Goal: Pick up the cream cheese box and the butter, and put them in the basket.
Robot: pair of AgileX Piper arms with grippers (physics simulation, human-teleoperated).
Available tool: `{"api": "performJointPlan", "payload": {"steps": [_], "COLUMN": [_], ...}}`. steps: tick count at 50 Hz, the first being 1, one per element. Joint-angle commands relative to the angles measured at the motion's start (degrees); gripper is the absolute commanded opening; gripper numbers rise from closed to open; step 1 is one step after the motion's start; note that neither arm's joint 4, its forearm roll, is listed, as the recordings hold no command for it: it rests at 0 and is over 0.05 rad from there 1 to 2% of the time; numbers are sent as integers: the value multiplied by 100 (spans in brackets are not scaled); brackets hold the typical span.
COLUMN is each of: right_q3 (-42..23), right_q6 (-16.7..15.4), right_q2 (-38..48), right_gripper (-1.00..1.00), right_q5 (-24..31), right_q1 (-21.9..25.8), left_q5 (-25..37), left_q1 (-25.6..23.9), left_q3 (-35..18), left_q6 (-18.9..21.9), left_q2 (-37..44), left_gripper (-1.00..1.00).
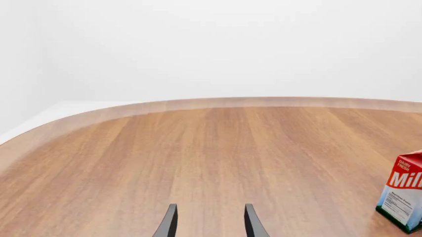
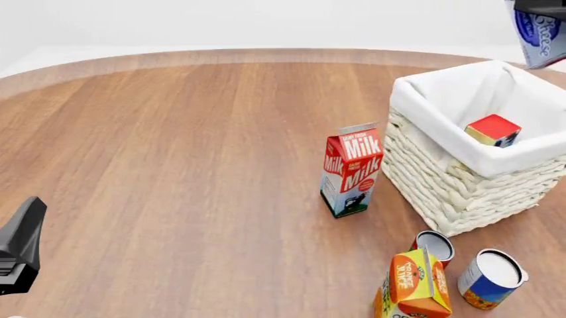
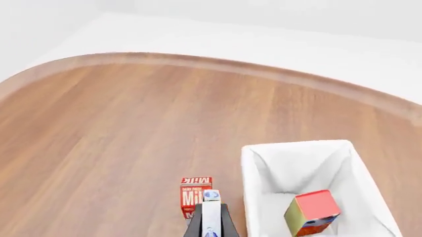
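One box up: cream cheese box (image 3: 211, 217) pinched edgewise by right gripper (image 3: 211, 224), high above basket (image 2: 460, 192); butter (image 2: 494, 130) already inside. Probably light, stiff, smooth-sided; best kept flat-faced. Left gripper (image 1: 209, 221) spread, empty.

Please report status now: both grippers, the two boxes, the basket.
Left gripper open, empty. Right gripper shut on cream cheese box, above basket. Butter inside. Nothing blocking.

You could read "Milk" in white on the red milk carton (image 2: 351, 169), twice on its faces, with "DAIRY FRESH" above it in the left wrist view (image 1: 403, 196). Lettering on the other carton read "Orange Juice", but on the cans it stayed too small to read.
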Motion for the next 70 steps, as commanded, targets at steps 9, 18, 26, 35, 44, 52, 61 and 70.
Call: {"api": "performJointPlan", "payload": {"steps": [9, 18, 26, 35, 44, 52, 61, 70], "right_q3": [-9, 90, 263, 405, 542, 699, 666, 668], "right_q6": [-109, -53, 11, 12, -3, 19, 3, -5], "right_q2": [33, 139, 289, 384, 452, 516, 631, 852], "right_gripper": [-100, -100, -100, -100, -100, -100, -100, -100], "right_q5": [8, -126, -364, -540, -604, -750, -793, -1004], "right_q1": [-932, -1212, -1437, -1467, -1496, -1519, -1524, -1540], "left_q5": [0, 0, 0, 0, 0, 0, 0, 0], "left_q1": [0, 0, 0, 0, 0, 0, 0, 0], "left_q3": [0, 0, 0, 0, 0, 0, 0, 0], "left_q6": [0, 0, 0, 0, 0, 0, 0, 0], "left_q2": [0, 0, 0, 0, 0, 0, 0, 0], "left_gripper": [100, 100, 100, 100, 100, 100, 100, 100]}}
